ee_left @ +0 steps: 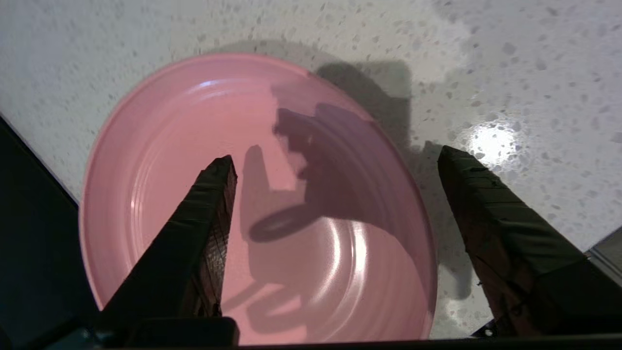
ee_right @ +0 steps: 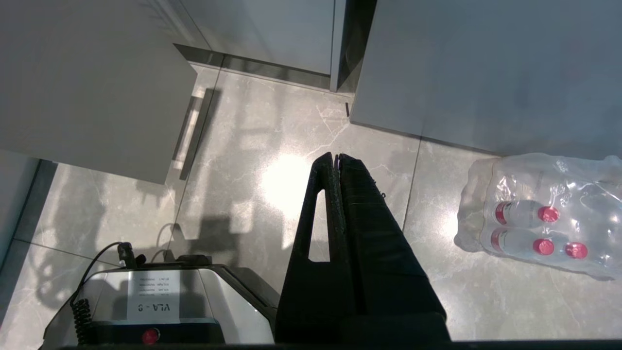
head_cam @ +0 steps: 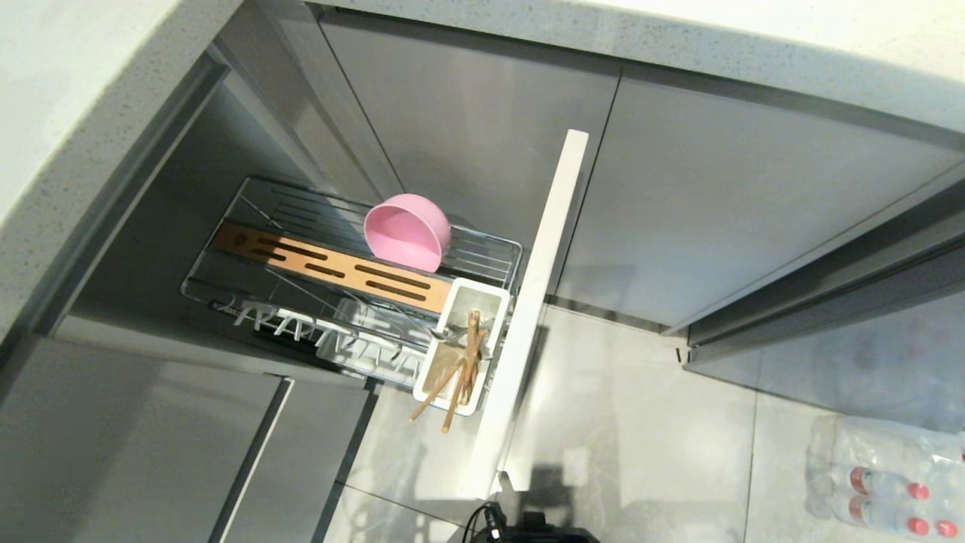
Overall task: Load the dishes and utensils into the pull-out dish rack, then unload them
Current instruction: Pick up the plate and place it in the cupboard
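My left gripper (ee_left: pixel 335 165) hangs over the countertop (ee_left: pixel 510 73) with its jaws spread wide, gripping nothing; the pink plate (ee_left: pixel 160 160) lies flat on the speckled surface beneath, one finger over it and one off its rim. In the pulled-out dish rack (head_cam: pixel 482 260) I see the pink bowl (head_cam: pixel 408 231) tilted on the wires and chopsticks (head_cam: pixel 461 369) in the utensil cup (head_cam: pixel 482 298). Right gripper (ee_right: pixel 336 158) parked over the floor (ee_right: pixel 272 146), fingers pressed together

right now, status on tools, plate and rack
Left tool open over pink plate on the counter. Right tool shut, parked above the floor. Bowl, chopsticks in rack.
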Controlling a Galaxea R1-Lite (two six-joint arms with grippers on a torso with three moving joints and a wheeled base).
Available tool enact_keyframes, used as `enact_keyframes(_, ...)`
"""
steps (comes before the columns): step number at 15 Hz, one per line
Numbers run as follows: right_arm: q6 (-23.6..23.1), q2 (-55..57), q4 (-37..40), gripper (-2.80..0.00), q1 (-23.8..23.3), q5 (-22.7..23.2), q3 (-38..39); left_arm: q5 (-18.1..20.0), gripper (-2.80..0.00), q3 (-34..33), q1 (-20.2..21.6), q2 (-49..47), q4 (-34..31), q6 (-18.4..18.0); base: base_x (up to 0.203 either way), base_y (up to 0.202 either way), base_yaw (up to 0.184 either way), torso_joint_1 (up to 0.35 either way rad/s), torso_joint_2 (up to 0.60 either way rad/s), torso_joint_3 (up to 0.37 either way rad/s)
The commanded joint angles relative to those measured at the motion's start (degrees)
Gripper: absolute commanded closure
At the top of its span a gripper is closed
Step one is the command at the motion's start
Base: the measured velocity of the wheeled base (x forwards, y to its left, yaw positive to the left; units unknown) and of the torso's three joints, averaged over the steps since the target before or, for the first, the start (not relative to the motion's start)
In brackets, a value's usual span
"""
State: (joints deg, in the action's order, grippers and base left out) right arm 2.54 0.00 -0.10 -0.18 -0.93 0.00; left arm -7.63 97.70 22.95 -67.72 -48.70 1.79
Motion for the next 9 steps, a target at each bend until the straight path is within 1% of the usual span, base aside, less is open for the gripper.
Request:
enact_keyframes(1, 0.0, 0.0, 0.0, 0.00, 0.0, 0.0, 0.0, 0.0, -2.80, -0.9, 0.4, -0.3, -0.2, 1.5, 0.000, 0.000, 0.000, 0.000, 0.00, 0.000)
enact_keyframes(2, 0.1, 0.0, -0.1, 0.00, 0.0, 0.0, 0.0, 0.1, -2.80, -1.2, 0.4, -0.4, -0.2, 2.8, 0.000, 0.000, 0.000, 0.000, 0.00, 0.000)
enact_keyframes(4, 0.0, 0.0, -0.1, 0.00, 0.0, 0.0, 0.0, 1.3, -2.80, -1.8, 0.4, -0.3, 0.3, 4.5, 0.000, 0.000, 0.000, 0.000, 0.00, 0.000)
enact_keyframes(6, 0.0, 0.0, -0.1, 0.00, 0.0, 0.0, 0.0, 3.7, -2.80, -3.0, 0.6, -0.3, 2.5, 6.5, 0.000, 0.000, 0.000, 0.000, 0.00, 0.000)
enact_keyframes(8, 0.0, 0.0, -0.1, 0.00, 0.0, 0.0, 0.0, 5.7, -2.80, -3.4, 1.4, -0.7, 3.7, 7.7, 0.000, 0.000, 0.000, 0.000, 0.00, 0.000)
enact_keyframes(9, 0.0, 0.0, 0.0, 0.00, 0.0, 0.0, 0.0, 5.9, -2.80, -3.5, 1.8, -1.0, 3.7, 7.8, 0.000, 0.000, 0.000, 0.000, 0.00, 0.000)
